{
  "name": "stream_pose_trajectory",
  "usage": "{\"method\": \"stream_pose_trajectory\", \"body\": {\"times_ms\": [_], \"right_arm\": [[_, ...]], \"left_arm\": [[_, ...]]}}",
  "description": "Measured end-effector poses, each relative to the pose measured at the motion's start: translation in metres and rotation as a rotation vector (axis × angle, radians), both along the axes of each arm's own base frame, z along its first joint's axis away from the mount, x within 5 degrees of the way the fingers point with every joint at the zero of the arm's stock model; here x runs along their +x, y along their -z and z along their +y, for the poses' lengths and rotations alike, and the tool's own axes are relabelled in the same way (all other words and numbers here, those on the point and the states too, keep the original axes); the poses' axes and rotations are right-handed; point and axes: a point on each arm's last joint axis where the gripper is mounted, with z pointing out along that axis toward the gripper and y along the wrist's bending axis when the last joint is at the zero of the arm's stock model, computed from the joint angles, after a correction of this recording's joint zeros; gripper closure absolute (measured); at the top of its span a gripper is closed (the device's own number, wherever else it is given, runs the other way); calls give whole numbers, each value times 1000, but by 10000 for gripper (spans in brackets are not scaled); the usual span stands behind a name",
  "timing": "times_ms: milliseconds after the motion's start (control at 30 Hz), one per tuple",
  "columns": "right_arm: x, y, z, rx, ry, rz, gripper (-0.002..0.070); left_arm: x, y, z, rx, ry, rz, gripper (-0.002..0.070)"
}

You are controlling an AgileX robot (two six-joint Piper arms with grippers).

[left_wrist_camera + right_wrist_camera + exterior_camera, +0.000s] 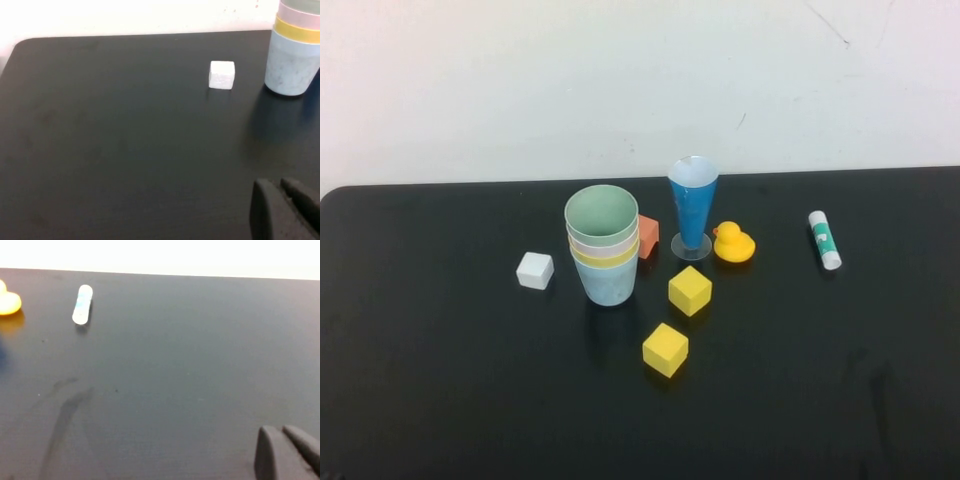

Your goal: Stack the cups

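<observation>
The cups (604,247) stand nested in one upright stack at the table's middle: light blue at the bottom, then yellow, pale pink, and mint green innermost on top. The stack also shows in the left wrist view (294,52). Neither arm shows in the high view. My left gripper (280,187) is shut and empty, over bare table, well apart from the stack. My right gripper (281,432) is shut and empty over bare table on the right side.
A white cube (535,270) lies left of the stack, an orange block (648,236) behind it. A tall blue cone glass (692,208), a yellow duck (733,243), two yellow cubes (689,290) (665,349) and a glue stick (824,239) lie to the right.
</observation>
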Motion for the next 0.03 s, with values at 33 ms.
{"method": "stream_pose_trajectory", "body": {"times_ms": [33], "right_arm": [[0, 0, 0, -2, -1, 0, 678]], "left_arm": [[0, 0, 0, 2, 0, 0, 677]]}}
